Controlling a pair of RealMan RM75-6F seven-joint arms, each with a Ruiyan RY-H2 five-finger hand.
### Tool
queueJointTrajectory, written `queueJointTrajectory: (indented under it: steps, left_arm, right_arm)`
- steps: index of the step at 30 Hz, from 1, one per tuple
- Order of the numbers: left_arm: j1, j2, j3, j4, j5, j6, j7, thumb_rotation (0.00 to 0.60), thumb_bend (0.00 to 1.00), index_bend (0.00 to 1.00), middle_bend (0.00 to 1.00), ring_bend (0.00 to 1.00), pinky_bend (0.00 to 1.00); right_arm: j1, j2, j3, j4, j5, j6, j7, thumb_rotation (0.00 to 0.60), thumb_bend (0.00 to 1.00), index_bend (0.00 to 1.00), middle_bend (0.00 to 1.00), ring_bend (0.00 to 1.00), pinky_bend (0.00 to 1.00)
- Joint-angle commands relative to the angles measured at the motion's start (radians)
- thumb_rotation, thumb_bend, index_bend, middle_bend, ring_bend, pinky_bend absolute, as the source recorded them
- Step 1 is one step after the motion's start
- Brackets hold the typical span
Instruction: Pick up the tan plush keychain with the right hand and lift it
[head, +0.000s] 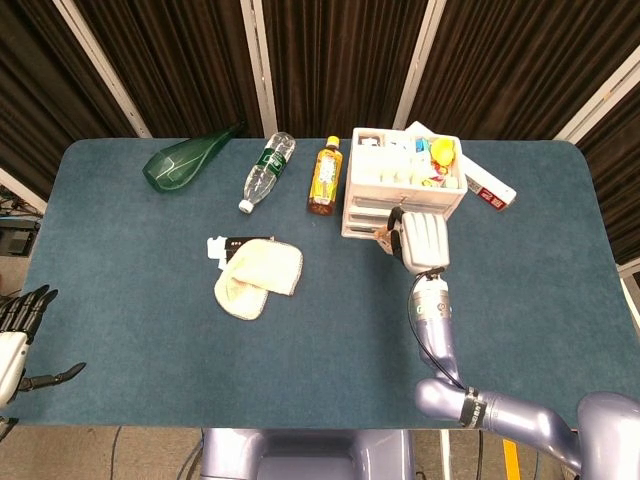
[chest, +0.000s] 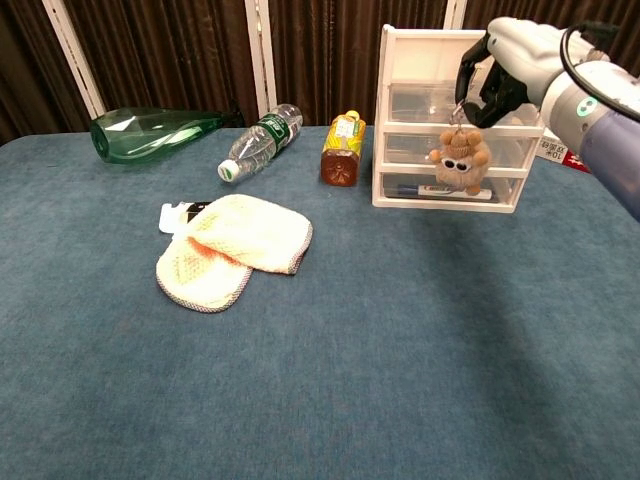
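Note:
The tan plush keychain, a small bear with white sunglasses, hangs well above the table in front of the drawer unit. My right hand pinches its metal ring from above. In the head view the right hand covers most of the plush, which peeks out at its left edge. My left hand rests off the table's left edge with fingers spread, holding nothing.
A white drawer unit stands just behind the plush. A tea bottle, a water bottle and a green glass bottle lie along the back. Cream cloth pads sit at centre left over a small card.

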Motion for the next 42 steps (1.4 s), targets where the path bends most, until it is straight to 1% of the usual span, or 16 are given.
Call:
queueJointTrajectory:
  steps: [1, 4, 10, 13, 25, 42]
  left_arm:
    - [0.000, 0.000, 0.000, -0.001, -0.001, 0.000, 0.000, 0.473, 0.06, 0.00, 0.00, 0.00, 0.00]
    - [0.000, 0.000, -0.001, -0.002, -0.001, 0.000, 0.001, 0.472, 0.06, 0.00, 0.00, 0.00, 0.00]
    - [0.000, -0.001, 0.001, -0.003, 0.005, 0.002, 0.003, 0.475, 0.06, 0.00, 0.00, 0.00, 0.00]
    - [0.000, -0.001, 0.002, -0.003, 0.007, 0.002, 0.001, 0.472, 0.06, 0.00, 0.00, 0.00, 0.00]
    - [0.001, 0.001, 0.001, -0.003, 0.002, 0.001, -0.002, 0.475, 0.06, 0.00, 0.00, 0.00, 0.00]
    - [0.000, -0.001, 0.003, -0.006, 0.004, -0.003, 0.006, 0.476, 0.06, 0.00, 0.00, 0.00, 0.00]
  right_arm:
    - [0.005, -0.003, 0.006, 0.012, -0.018, 0.017, 0.017, 0.600, 0.48, 0.64, 1.00, 1.00, 1.00]
    - [0.004, -0.013, 0.003, 0.028, -0.046, 0.038, 0.045, 0.600, 0.48, 0.64, 1.00, 1.00, 1.00]
    - [-0.001, -0.050, -0.032, 0.094, -0.140, 0.088, 0.113, 0.600, 0.48, 0.64, 1.00, 1.00, 1.00]
    - [0.003, -0.068, -0.035, 0.128, -0.162, 0.098, 0.134, 0.600, 0.48, 0.64, 1.00, 1.00, 1.00]
    - [0.028, -0.106, 0.002, 0.264, -0.171, 0.074, 0.212, 0.600, 0.48, 0.65, 1.00, 1.00, 1.00]
    - [0.022, -0.131, 0.020, 0.352, -0.165, 0.061, 0.275, 0.600, 0.49, 0.65, 1.00, 1.00, 1.00]
